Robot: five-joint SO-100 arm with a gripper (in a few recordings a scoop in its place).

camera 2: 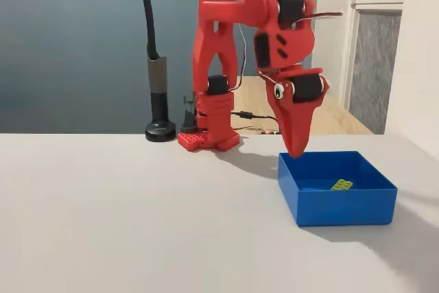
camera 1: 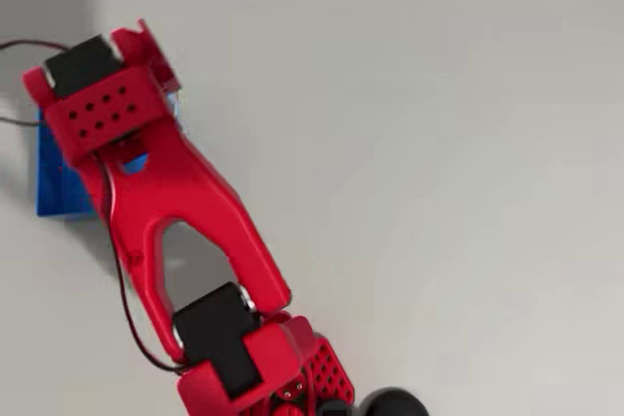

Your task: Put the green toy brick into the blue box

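arm: red, five-joint, base at the back of the table (camera 2: 103, 224) in the fixed view; reaches from bottom centre up to the upper left in the overhead view
gripper (camera 2: 296, 150): points straight down, tip just above the rear left rim of the blue box (camera 2: 343, 204); fingers look closed together into one tapered point, nothing visible between them
gripper, overhead: hidden under the wrist block (camera 1: 102, 104), finger state not readable there
green toy brick (camera 2: 341, 184): lying flat on the box floor, right of centre, studs up; apart from the gripper tip, not touching it
blue box, fixed view: open top, thin walls, sits on the table to the right of centre, front wall facing the camera
blue box, overhead (camera 1: 58, 177): mostly covered by the arm, only a strip of the left side visible at the left edge
brick, overhead: can't tell, covered by the arm
table: plain light grey, arm shadow falling to the left of the box
background: black gooseneck stand (camera 2: 158, 94) left of the arm base, blue-grey wall behind
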